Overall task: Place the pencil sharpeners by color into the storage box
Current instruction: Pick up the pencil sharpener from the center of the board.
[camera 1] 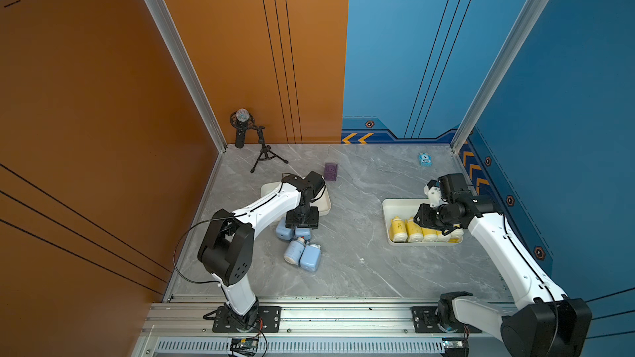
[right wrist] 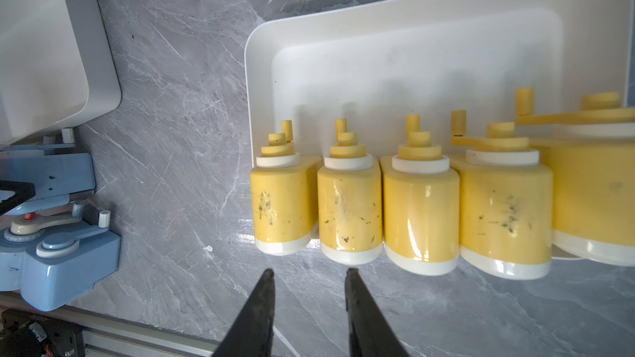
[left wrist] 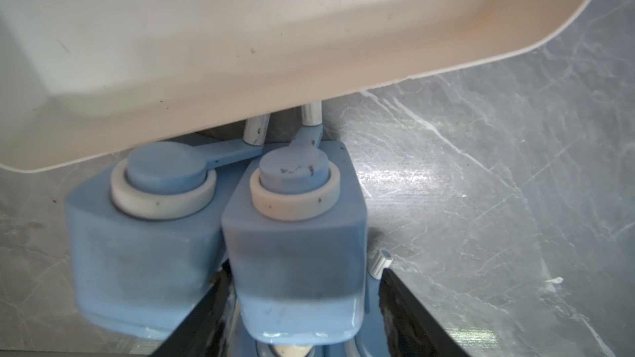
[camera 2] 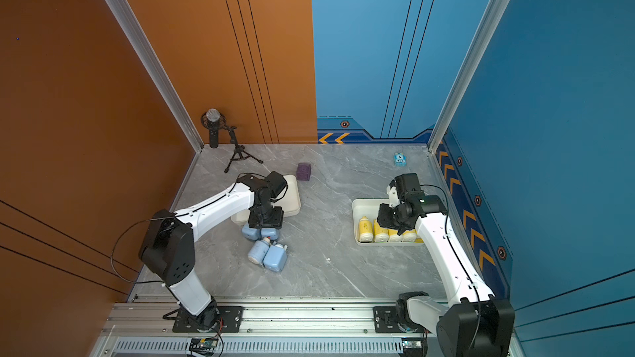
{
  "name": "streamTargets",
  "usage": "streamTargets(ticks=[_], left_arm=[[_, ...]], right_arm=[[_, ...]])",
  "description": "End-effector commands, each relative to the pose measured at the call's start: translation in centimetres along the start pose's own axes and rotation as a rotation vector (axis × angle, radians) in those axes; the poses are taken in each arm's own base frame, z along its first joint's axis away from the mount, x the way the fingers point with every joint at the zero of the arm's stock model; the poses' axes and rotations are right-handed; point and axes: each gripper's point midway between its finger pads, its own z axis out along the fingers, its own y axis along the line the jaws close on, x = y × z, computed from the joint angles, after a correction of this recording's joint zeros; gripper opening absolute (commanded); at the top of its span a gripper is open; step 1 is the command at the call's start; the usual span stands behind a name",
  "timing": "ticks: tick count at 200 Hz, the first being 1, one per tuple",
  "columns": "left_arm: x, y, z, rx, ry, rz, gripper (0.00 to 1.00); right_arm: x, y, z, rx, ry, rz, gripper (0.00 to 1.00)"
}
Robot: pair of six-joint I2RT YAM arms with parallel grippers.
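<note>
left gripper [left wrist: 302,274]: jaws apart, one finger on each side of the first blue sharpener [left wrist: 295,235]. a thin gap shows at one finger, so no firm clamp is seen.
first blue sharpener: lies on the grey table [left wrist: 481,200] between the jaws. its white collar and crank end point away from the tool, and the crank handle is tucked under the box rim ahead.
second blue sharpener [left wrist: 137,252]: touches the first, just outside one finger, and points the same way. its handle is also under that rim.
left storage box [left wrist: 240,29]: cream, directly ahead of the left gripper, its rim over the two crank handles.
third blue sharpener [camera 1: 293,251]: on the table behind the left gripper, on the side away from the box, near.
fourth blue sharpener [camera 1: 311,258]: beside the third and touching it.
right gripper [right wrist: 310,273]: jaws apart with nothing between them, above bare table.
yellow sharpeners [right wrist: 421,211]: five lie in a row on their sides, just ahead of the right gripper's fingertips. white bases face the tool and cranks point away.
right storage box [right wrist: 412,46]: cream, ahead of the right gripper. the yellow row lies along its near edge.
purple block [camera 1: 331,171]: beyond the left gripper, past the left box's far corner.
small blue box with a face [camera 1: 425,159]: well beyond the right gripper, near the back wall.
microphone on a tripod [camera 1: 242,125]: in the far corner, well apart from the left gripper.
</note>
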Motion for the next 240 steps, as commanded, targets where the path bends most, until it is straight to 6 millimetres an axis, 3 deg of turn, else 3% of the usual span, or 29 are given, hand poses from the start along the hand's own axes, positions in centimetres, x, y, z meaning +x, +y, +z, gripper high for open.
streamTargets(ticks=[1, 51, 115, 155, 197, 240], left_arm=[[0.2, -0.1, 0.8, 0.012, 0.029, -0.024, 0.64], [0.0, -0.3, 1.6, 0.011, 0.039, -0.033, 0.58], [0.1, -0.4, 3.0, -0.008, 0.071, -0.030, 0.64], [-0.1, -0.6, 3.0, -0.007, 0.071, -0.029, 0.64], [-0.2, -1.2, 2.1, 0.023, 0.050, -0.028, 0.49], [0.2, -3.0, -0.8, 0.128, 0.015, -0.008, 0.47]], right_arm=[[-1.2, 0.2, -0.7, 0.010, -0.040, -0.034, 0.36], [-1.2, 0.2, -0.7, 0.010, -0.038, -0.039, 0.36], [-1.3, 0.2, -0.6, 0.010, -0.040, -0.041, 0.36], [-1.4, 0.2, -0.6, 0.010, -0.043, -0.041, 0.36], [-1.3, 0.2, -0.6, 0.009, -0.043, -0.040, 0.36], [-1.7, 0.4, -0.9, 0.003, -0.055, -0.044, 0.36]])
